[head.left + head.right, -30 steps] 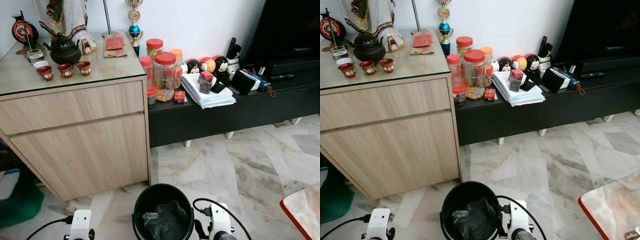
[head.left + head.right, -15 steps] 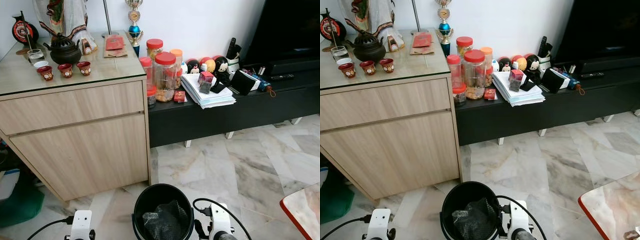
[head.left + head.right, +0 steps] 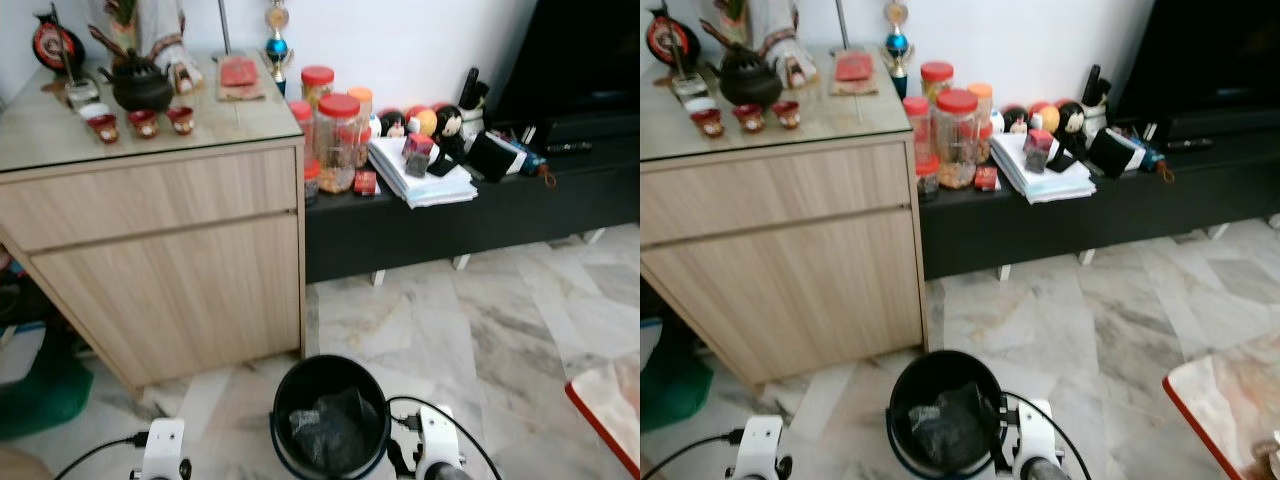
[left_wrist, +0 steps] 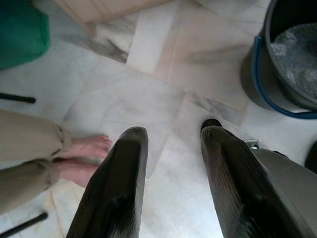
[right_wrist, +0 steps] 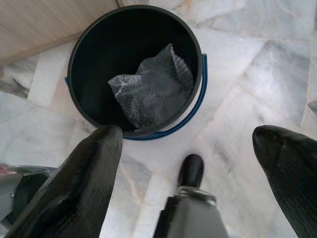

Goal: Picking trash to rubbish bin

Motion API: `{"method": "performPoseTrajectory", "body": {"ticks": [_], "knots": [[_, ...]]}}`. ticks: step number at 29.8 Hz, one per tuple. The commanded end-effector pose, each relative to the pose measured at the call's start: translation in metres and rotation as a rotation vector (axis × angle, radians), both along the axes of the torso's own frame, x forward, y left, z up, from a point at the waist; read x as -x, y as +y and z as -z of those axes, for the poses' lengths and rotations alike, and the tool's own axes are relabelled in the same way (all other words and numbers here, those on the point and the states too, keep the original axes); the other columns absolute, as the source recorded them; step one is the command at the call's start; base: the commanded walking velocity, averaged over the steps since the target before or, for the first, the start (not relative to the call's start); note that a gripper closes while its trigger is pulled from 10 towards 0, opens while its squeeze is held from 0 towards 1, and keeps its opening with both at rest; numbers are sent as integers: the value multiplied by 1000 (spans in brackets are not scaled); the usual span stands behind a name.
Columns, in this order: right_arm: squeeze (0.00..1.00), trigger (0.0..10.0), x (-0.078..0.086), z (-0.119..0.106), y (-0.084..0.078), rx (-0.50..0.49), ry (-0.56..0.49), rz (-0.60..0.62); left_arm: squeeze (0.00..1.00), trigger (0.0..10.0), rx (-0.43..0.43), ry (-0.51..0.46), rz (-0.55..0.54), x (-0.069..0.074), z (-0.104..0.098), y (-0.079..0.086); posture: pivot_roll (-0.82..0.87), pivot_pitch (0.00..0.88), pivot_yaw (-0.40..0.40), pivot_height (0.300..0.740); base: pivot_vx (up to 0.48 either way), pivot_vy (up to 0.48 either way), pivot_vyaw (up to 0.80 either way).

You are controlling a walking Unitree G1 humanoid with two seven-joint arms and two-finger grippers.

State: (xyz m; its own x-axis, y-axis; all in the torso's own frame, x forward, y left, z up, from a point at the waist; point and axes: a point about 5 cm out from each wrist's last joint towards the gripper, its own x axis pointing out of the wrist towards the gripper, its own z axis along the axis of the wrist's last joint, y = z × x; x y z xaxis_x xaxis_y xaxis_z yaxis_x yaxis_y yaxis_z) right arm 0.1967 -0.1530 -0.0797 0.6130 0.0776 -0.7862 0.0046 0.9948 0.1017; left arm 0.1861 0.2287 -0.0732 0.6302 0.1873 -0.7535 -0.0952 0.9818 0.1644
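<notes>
Broadly, floor: pale marble floor [image 3: 480,330] running from 3 to 6 o'clock in the head views.
Cabinet: wooden cabinet [image 3: 170,250] at 10 o'clock, a teapot and small cups on its glass top.
Bench: low black bench [image 3: 470,225] at 1 o'clock, carrying red-lidded jars [image 3: 338,140], a paper stack and small toys.
Bin: black bin [image 3: 330,420] on the floor at 6 o'clock, between the two wrists, nearer the right one.
Trash: crumpled bubble wrap [image 5: 151,91] already lies inside the bin; no other loose trash can be made out on the floor.
Left hand: left hand [image 4: 171,136] points at bare floor, fingers apart and empty; a person's bare foot [image 4: 81,156] is close by.
Right hand: right hand [image 5: 198,141] hangs beside the bin, fingers wide apart and empty.
Judgement: this item looks deposited; the next piece probably has to be found first.
</notes>
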Motion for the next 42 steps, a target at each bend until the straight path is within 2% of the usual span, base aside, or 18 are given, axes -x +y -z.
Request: {"method": "performPoseTrajectory", "body": {"ticks": [1, 30, 42], "knots": [[0, 10000, 3, 1, -3, 2, 11, 11, 0, 10000, 6, 11, 0, 1, 1, -1, 60, 0, -12, 740, -244, 0, 0], [0, 10000, 3, 2, 0, -4, 14, -2, 0, 10000, 16, 14, 6, 1, 2, -5, 54, 0, -18, 740, -243, 0, 0], [0, 10000, 1, 1, 0, -6, 9, -3, 0, 10000, 3, 18, 16, 0, 2, -8, 44, 0, -18, 740, 0, 0, 0]]}}
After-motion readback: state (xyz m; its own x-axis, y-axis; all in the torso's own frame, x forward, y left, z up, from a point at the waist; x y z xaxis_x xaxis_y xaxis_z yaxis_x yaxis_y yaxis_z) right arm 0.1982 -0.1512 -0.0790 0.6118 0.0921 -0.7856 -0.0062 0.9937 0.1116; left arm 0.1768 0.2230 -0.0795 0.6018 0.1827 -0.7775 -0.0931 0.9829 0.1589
